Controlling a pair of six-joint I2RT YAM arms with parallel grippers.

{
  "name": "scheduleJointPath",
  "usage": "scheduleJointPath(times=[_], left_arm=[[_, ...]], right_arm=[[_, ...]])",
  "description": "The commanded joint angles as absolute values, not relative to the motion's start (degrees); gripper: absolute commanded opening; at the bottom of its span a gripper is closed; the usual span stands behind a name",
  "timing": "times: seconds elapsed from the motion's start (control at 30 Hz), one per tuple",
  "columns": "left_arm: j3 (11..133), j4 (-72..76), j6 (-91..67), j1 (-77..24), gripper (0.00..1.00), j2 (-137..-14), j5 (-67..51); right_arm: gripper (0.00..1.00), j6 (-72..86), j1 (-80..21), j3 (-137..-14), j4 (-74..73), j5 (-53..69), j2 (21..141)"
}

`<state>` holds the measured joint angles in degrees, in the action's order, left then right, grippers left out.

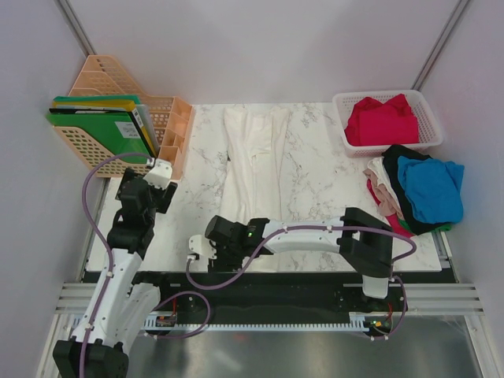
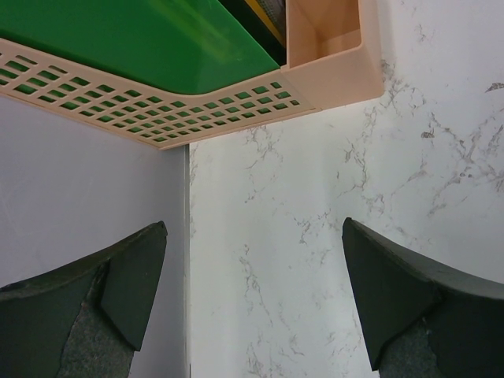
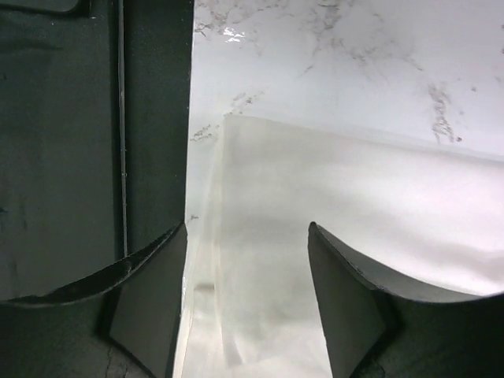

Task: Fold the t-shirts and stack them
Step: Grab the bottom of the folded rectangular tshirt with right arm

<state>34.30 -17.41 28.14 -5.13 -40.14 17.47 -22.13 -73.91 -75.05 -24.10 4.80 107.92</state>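
Likely light, limp and quick to sag: white t-shirt (image 1: 253, 153) lying as a long strip along mid worktop (image 1: 323, 189), best pinched at near hem corners, right tool (image 3: 246, 236) parted over that hem, seemingly empty, left tool (image 2: 253, 228) agape aside.

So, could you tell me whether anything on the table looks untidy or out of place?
Yes: the crumpled heap of shirts at the table's right side, blue shirt on top, looks unfolded and seems to overhang the edge. The white shirt lies in a neat long strip.
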Motion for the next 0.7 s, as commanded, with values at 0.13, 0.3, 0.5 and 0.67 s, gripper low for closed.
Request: scheduleJointPath(times=[0.13,0.3,0.5,0.67], left_arm=[[34.5,-15.1,27.1,-4.5,1.0,-39.9,16.3],[34.8,-15.9,27.1,-4.3,1.0,-39.5,16.3],[34.8,-16.0,26.8,-4.1,1.0,-39.8,15.8],[35.4,-16.1,26.9,-4.0,1.0,-40.5,15.6]], right_arm=[[0.66,-23.0,-72.7,-71.0,-21.5,2.5,104.7],[0.55,-23.2,-70.5,-68.1,-20.6,3.3,104.2],[0.61,-23.7,-67.2,-65.4,-20.0,4.1,102.9],[0.61,-23.7,-66.7,-64.5,-19.5,4.9,102.8]])
